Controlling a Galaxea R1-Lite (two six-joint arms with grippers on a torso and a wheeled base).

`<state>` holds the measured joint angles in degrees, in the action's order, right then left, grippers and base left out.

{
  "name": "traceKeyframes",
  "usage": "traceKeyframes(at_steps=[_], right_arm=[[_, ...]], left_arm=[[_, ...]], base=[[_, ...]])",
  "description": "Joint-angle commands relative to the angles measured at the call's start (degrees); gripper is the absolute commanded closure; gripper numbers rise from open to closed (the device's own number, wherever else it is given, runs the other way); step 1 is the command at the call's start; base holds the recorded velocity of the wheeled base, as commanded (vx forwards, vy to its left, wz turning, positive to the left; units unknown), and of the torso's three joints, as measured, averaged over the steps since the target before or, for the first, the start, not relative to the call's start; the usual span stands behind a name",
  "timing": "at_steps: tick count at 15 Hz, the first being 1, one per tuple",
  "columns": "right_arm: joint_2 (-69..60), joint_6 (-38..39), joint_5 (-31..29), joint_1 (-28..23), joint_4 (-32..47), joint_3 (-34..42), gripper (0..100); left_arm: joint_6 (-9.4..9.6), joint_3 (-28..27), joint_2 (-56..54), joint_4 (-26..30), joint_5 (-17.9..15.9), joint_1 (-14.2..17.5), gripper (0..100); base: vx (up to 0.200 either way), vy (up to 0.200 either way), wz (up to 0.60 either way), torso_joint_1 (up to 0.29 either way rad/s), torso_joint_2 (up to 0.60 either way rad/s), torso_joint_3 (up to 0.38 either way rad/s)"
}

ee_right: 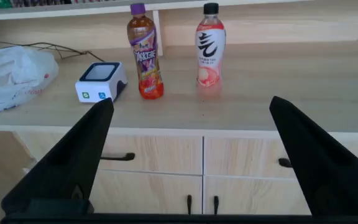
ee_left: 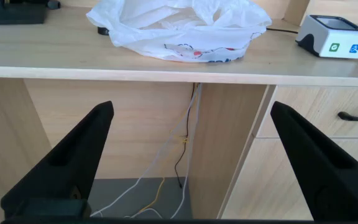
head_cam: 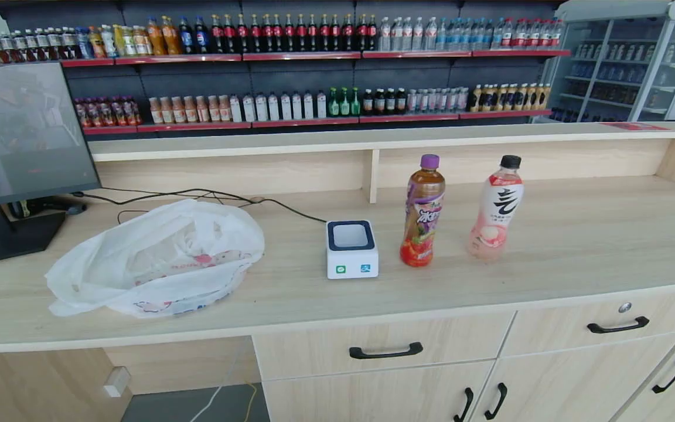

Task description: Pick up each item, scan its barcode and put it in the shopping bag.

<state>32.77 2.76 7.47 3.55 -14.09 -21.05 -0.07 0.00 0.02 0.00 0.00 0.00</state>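
On the wooden counter [head_cam: 578,246] the white shopping bag [head_cam: 156,258] lies slumped and open on the left, and the small white scanner [head_cam: 351,249] sits to its right near the middle. Just right of the scanner the amber bottle with the purple cap [head_cam: 423,211] stands upright, and the pink bottle with the black cap [head_cam: 497,208] stands upright a little farther right, the two near each other but apart. The left fingers [ee_left: 73,155] are spread wide and hold nothing, low before the counter's near edge facing the bag, and the right fingers [ee_right: 73,162] are equally wide and empty, facing the drawer fronts below the two bottles.
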Motion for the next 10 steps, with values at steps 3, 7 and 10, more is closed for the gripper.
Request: traceKeyframes(at_steps=[3, 7, 10], right_arm=[[29.99, 3.05, 0.88, 4.89, -19.92, -9.27, 0], [44.22, -3.63, 0.79, 9.64, -30.56, -21.05, 0], [53.54, -4.16, -2.64, 16.40, -42.42, -21.93, 0]], left_arm=[[-0.01, 0.00, -0.02, 0.00, 0.00, 0.00, 0], [-0.01, 0.00, -0.02, 0.00, 0.00, 0.00, 0], [-0.01, 0.00, -0.02, 0.00, 0.00, 0.00, 0]], base=[[0.000, 0.000, 0.00, 0.000, 0.00, 0.000], [0.000, 0.000, 0.00, 0.000, 0.00, 0.000], [0.000, 0.000, 0.00, 0.000, 0.00, 0.000]])
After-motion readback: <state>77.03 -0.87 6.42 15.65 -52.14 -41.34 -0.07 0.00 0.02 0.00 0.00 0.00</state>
